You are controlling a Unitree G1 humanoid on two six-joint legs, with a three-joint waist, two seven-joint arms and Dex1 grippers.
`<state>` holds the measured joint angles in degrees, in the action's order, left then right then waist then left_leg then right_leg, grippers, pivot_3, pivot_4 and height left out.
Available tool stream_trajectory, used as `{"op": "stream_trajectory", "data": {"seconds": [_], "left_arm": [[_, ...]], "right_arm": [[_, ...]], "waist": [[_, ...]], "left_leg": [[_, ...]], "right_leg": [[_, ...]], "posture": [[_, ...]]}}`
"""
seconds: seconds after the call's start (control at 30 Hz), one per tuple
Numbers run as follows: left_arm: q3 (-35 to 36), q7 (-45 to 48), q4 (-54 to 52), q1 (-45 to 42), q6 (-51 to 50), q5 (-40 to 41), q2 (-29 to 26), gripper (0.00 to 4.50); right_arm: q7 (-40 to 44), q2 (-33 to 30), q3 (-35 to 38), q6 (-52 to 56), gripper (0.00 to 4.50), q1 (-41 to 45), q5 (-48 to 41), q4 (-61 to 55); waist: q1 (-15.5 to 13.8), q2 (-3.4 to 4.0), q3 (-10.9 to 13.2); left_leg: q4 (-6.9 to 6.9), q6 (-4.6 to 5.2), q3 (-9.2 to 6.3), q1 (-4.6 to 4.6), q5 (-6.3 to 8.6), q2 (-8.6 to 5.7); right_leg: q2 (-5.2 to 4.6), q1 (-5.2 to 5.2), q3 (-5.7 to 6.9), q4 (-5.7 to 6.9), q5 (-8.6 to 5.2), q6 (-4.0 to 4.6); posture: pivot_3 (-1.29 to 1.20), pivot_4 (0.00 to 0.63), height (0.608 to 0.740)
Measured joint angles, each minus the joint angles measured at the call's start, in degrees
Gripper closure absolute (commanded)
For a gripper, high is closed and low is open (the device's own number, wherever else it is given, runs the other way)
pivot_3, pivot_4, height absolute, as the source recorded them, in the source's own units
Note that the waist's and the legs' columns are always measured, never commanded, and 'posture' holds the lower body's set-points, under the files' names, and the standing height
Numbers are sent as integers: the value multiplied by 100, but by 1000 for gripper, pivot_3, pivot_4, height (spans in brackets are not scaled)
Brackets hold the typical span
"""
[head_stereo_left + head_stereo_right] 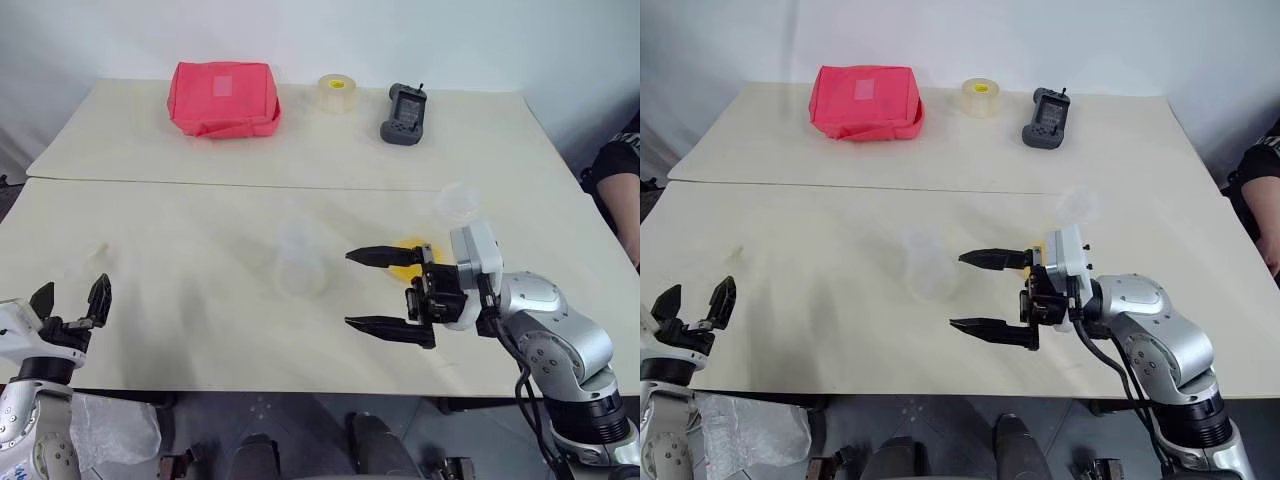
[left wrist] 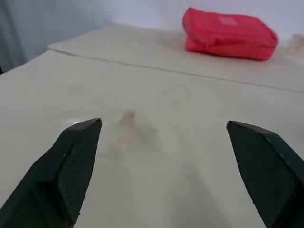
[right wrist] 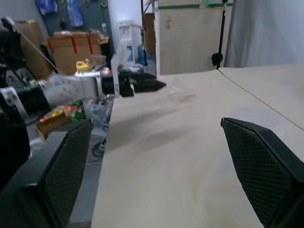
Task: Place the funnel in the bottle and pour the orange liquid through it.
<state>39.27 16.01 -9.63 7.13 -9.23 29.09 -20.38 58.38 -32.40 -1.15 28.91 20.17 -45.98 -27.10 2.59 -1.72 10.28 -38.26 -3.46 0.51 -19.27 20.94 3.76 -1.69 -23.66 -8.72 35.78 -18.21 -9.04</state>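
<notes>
One clear bottle [image 1: 300,262] stands mid-counter [image 1: 200,330]; one funnel [image 1: 97,252] near the left edge. Left gripper [image 1: 70,297] and right gripper [image 1: 385,290] both spread, empty, with open room between.

Two pale cream counters [image 1: 150,215] sit edge to edge, a seam running between them. On the far one lie a red pouch [image 1: 223,98], a pale tape roll [image 1: 335,93] and a dark grey handheld device [image 1: 404,113]. On the near one stand the bottle [image 1: 299,255] near the middle, a small clear funnel [image 1: 97,252] toward the left, a clear round dish [image 1: 459,200] toward the right, and the orange liquid [image 1: 408,258] just beside it.
</notes>
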Motion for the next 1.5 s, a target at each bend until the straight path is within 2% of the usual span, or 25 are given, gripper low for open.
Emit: {"op": "stream_trajectory", "data": {"seconds": [0.3, 0.5, 0.67, 1.1, 1.2, 1.4, 1.5], "left_arm": [[23, -412, 409, -506, 165, -219, -124, 25], [484, -794, 1045, -693, -67, -230, -748, 25], [536, -1097, 1544, -902, -531, -263, -1074, 25], [-156, -372, 2795, -1568, -381, -676, -1755, 25], [-336, -218, 2983, -1620, -314, -793, -1842, 598], [-464, 183, 2981, -1536, -272, -845, -1852, 2480], [-458, 258, 2654, -1328, -431, -816, -1852, 3405]], "right_arm": [[-379, 80, 32, 352, 0, 78, -440, -115], [-432, 38, 216, 363, 0, -70, -505, -112], [-399, 31, 234, 361, 0, -76, -504, -111], [-464, 32, 233, 362, 0, 10, -478, -92], [-530, 32, 233, 364, 0, 50, -477, -92], [-675, 32, 233, 364, 0, 65, -474, -95], [-719, 31, 234, 364, 0, 65, -474, -108]], "waist": [[54, -3, -2], [78, -2, -1], [57, -4, -1], [70, -3, 0], [73, -3, 0], [73, -4, -1], [72, -5, -2]], "left_leg": [[3, 0, -2, -2, 0, 2], [8, 0, 0, -2, 0, 4], [6, 0, -2, -3, 0, 3], [13, -7, -2, -5, -3, 4], [14, -7, -1, -6, -3, 4], [15, -8, 3, -26, -4, 4], [11, -15, 4, -54, -8, 2]], "right_leg": [[-2, -1, 2, 0, 0, 0], [-2, -6, 3, 4, -1, 1], [-4, -5, 7, 3, -1, 1], [-6, -13, 15, 7, -3, 5], [-8, -14, 15, 7, -3, 5], [-17, -35, 22, 13, -3, 5], [-26, -68, 25, 24, -3, 5]], "posture": [[0, 150, 740], [0, 150, 740], [0, 150, 740], [0, 150, 740], [0, 150, 740], [0, 150, 740], [0, 150, 740]]}}
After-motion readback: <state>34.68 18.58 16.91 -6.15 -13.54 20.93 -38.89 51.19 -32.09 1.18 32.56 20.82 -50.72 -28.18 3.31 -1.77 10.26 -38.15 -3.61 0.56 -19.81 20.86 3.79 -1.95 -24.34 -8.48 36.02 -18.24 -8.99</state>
